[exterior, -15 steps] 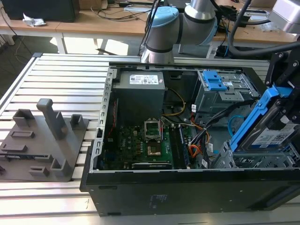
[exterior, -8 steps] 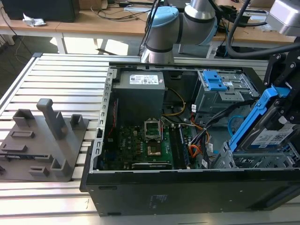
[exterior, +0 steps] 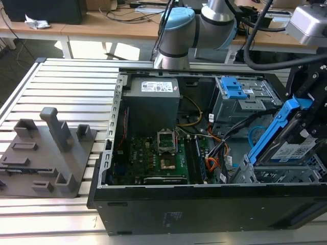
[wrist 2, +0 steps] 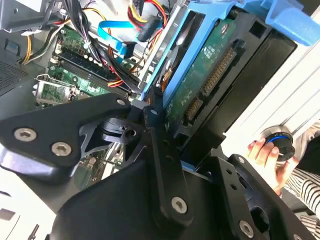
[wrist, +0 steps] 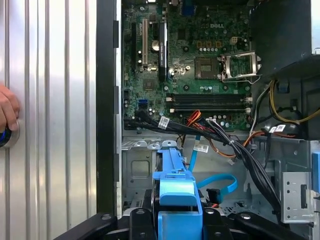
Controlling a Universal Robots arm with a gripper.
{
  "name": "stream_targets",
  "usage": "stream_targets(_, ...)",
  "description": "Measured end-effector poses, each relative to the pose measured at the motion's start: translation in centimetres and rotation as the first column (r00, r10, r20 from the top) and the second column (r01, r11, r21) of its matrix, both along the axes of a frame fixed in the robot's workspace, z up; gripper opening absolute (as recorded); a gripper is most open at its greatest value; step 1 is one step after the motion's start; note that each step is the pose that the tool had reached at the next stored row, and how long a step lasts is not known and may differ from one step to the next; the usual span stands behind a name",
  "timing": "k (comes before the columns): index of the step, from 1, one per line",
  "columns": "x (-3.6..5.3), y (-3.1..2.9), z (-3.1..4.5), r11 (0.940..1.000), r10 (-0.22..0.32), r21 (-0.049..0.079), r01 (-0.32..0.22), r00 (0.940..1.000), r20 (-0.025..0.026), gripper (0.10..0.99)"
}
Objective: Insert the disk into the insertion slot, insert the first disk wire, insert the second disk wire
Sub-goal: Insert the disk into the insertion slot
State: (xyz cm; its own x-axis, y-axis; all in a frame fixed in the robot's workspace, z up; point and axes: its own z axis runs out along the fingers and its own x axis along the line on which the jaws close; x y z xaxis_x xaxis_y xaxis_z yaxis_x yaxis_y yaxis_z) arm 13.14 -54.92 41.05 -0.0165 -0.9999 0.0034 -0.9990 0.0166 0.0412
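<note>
A slatted aluminium table (exterior: 61,81) carries an open desktop computer case (exterior: 204,214), with desks behind it and a grey fixture plate (exterior: 46,153) at the exterior view's left.

The disk (exterior: 294,150), in its blue caddy, hangs tilted at the case's end on the exterior view's right. Its lower end is just above the insertion slot (exterior: 265,176) and is not yet seated in it. The gripper (wrist 2: 195,115) has its black fingers (wrist 2: 160,150) closed against the caddy's sides and carries the disk's whole weight. In the second wrist view the drive's green circuit board faces the camera.

The second disk wire (wrist: 220,182) curls in a loose loop near the cage mouth, its dark plug end free. The orange-red-black wire bundle (wrist 2: 145,12) hangs unplugged close by, and black cables run across from the motherboard (wrist: 200,65).

The main risk, as I judge it, is the tilt. The cage is barely wider than the caddy, so a corner could catch on the perforated sheet-metal rim. The disk would then jam, or twist in the grip. Pushing against such a jam could make the caddy slide between the fingers, since they hold only its edges.

The loose blue loop or the black cables could also be trapped under the disk, kinking the flat cable or stopping the disk short.

A person's hand (wrist 2: 265,150) rests on a round control (wrist 2: 277,140) on the table beside the case, close to the arm's working space.
</note>
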Motion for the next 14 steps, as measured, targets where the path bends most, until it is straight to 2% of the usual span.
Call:
stream_targets(3,0.0,0.0,-0.56,1.0,0.0,0.0,0.0,1.0,0.0,0.361)
stream_targets(14,0.0,0.0,-1.31,1.0,0.0,0.0,0.0,1.0,0.0,0.361)
